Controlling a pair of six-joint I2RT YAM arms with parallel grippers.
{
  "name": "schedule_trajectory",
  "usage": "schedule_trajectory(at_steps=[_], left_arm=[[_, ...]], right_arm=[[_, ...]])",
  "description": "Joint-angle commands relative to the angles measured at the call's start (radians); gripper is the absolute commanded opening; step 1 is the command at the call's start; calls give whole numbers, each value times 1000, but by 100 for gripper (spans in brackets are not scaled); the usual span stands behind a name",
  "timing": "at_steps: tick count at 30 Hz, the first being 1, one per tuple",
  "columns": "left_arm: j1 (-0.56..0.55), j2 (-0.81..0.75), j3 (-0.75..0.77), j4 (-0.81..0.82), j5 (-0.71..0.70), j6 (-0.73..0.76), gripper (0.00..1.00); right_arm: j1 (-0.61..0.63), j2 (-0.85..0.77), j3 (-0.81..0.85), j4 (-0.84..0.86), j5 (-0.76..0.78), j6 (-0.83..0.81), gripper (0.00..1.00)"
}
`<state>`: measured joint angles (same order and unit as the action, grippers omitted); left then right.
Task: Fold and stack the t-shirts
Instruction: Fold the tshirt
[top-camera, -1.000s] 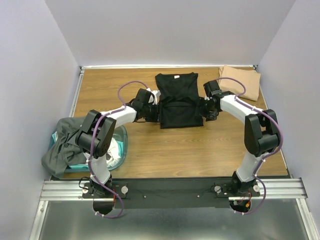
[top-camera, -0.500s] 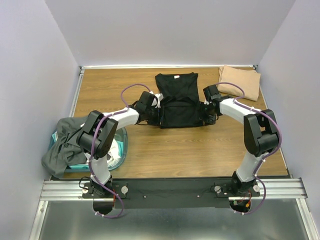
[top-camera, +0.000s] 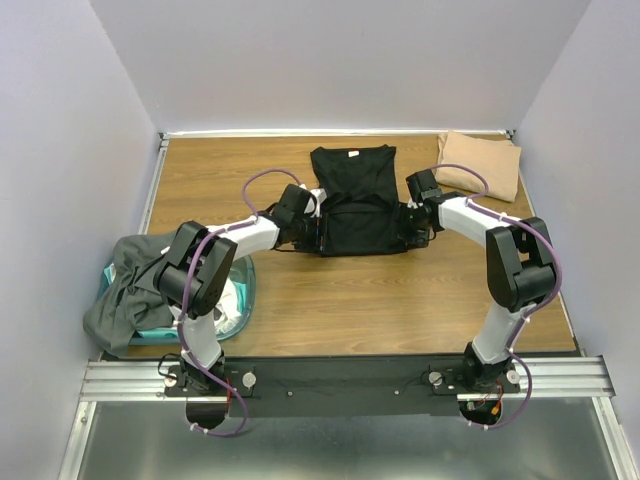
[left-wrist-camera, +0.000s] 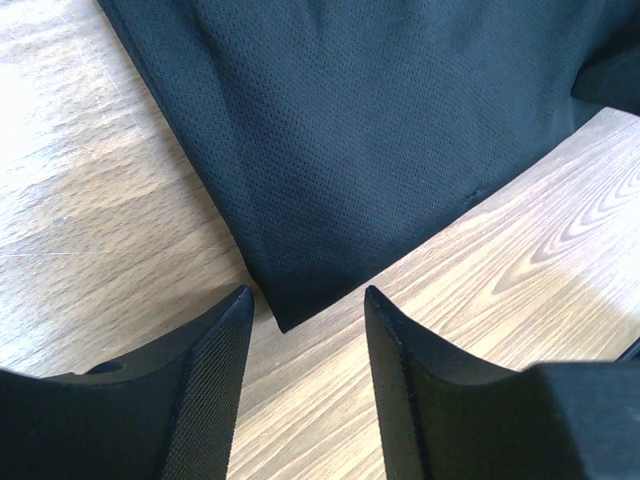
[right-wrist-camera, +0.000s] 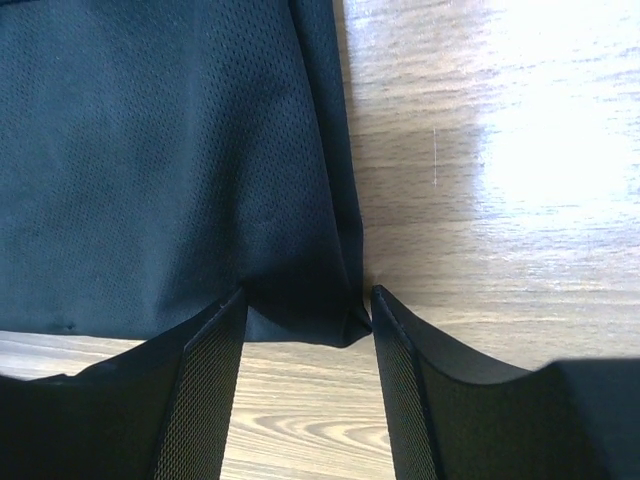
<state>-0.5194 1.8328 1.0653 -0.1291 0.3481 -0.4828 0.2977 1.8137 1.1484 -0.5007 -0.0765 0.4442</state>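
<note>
My left gripper (left-wrist-camera: 305, 385) stands wide around the near-left corner of the black t-shirt (top-camera: 355, 200), my right gripper (right-wrist-camera: 305, 375) wide around its near-right corner; I see it flat on the wooden table (top-camera: 300, 300), tan t-shirt (top-camera: 480, 163) far right

The black short-sleeved cloth t-shirt (top-camera: 356, 200) shows a fine pinhole mesh weave up close. The folded tan-beige cloth t-shirt (top-camera: 480, 165) and the crumpled dark grey cloth t-shirt (top-camera: 125, 285) are plain. The see-through plastic tub (top-camera: 240, 300) is teal. The wooden counter (top-camera: 350, 300) is warm brown with wavy grain. The left claw (left-wrist-camera: 305, 300) and right claw (right-wrist-camera: 308, 300) are black, with finely cross-hatched pads (left-wrist-camera: 215, 400).
</note>
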Motion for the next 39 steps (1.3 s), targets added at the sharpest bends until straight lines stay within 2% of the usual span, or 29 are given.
schedule_trajectory(at_steps=[1,5,6,8,9,10,11,12,13,15,16,29,35,39], left_arm=[[-16,23,4,-40,-21,4,53],[-24,37,16,-47,-9,13,48],[-25,39,18,-50,-6,19,47],[-30,49,15,-52,-3,24,39],[-31,52,13,-52,0,27,34],[-31,56,10,-50,0,30,24],[-31,60,9,-50,-7,33,19],[-31,62,9,-52,-8,33,15],[-31,62,9,-63,-26,35,11],[-30,56,22,-88,-47,46,2],[-28,42,28,-99,-55,49,0],[4,-191,197,-250,-112,30,0],[5,-237,153,-259,-81,21,0],[5,-286,66,-262,-49,18,0]], right_arm=[[-5,29,-19,24,-22,-2,59],[-3,33,-21,24,-29,-1,57],[-3,35,-21,24,-40,-1,53],[-5,36,-24,24,-49,1,49],[-5,36,-26,24,-57,4,43],[-5,35,-29,22,-63,5,40],[-3,30,-33,21,-75,7,33],[-3,27,-35,22,-80,7,33],[-5,21,-38,21,-83,10,21],[-5,-7,-41,18,-86,13,5],[-3,-17,-42,16,-86,14,1],[-3,-154,129,-119,-66,11,0],[-3,-205,122,-157,-59,13,0],[-3,-240,70,-190,-77,13,0]])
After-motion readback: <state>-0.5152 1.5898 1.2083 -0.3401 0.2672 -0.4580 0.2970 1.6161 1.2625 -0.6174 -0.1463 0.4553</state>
